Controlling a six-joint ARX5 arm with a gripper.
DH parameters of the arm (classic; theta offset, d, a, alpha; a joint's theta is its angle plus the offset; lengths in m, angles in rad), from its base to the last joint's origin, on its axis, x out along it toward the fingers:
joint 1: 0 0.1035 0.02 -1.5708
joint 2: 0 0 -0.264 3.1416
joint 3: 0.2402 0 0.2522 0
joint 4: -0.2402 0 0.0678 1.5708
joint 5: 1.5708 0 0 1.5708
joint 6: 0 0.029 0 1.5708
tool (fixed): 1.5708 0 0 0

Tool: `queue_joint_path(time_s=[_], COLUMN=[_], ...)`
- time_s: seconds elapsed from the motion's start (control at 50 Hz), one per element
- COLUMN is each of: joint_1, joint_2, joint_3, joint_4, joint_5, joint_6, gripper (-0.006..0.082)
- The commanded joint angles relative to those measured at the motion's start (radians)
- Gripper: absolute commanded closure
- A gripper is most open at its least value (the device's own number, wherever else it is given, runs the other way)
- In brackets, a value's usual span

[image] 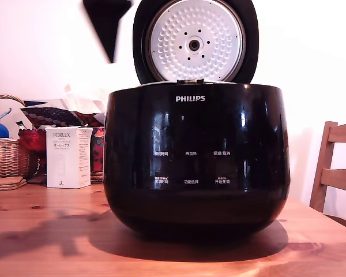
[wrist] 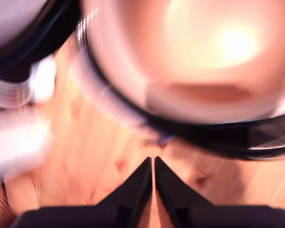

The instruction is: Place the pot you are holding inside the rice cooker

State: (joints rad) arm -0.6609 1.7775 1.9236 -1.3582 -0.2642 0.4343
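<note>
**Seemingly seated: pot out of the gripper, cooker open**

Apparently the pot point(wrist: 204, 61) is no longer held. The wrist view, badly smeared, shows a round vessel with a dark rim and a pale, glare-struck inside. This reads as the pot sitting in the rice cooker point(image: 196, 161), though the blur makes it impossible to tell the pot's rim from the cooker's. From the exterior view the pot cannot be seen at all. If it is inside, the glossy black body hides it.

The gripper point(wrist: 153, 166) has its two dark fingertips pressed together with nothing between them, above bare wood near the vessel's rim.

The cooker stands on the wooden table point(image: 46, 242) with its lid point(image: 195, 40) swung up, dimpled inner plate facing forward. A dark wedge point(image: 106, 23) at the top edge, on the exterior view's left of the lid, may be part of the arm, but that is unclear.

By this reading the placing is done and only a clear retreat remains.

Further out on the exterior view's left are a white box point(image: 68, 157) and a wicker basket point(image: 3, 156). A wooden chair point(image: 334, 167) stands on its right.
</note>
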Motion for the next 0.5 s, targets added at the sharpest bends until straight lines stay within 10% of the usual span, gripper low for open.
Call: queue_joint_path(time_s=[0.0,0.48], joint_1=[0.033,0.312], joint_2=[-0.013,-0.170], joint_3=[-0.004,-0.005], joint_4=[0.008,0.261], joint_5=[0.005,0.422], joint_6=[-0.048,-0.227], gripper=[0.0790,0.0790])
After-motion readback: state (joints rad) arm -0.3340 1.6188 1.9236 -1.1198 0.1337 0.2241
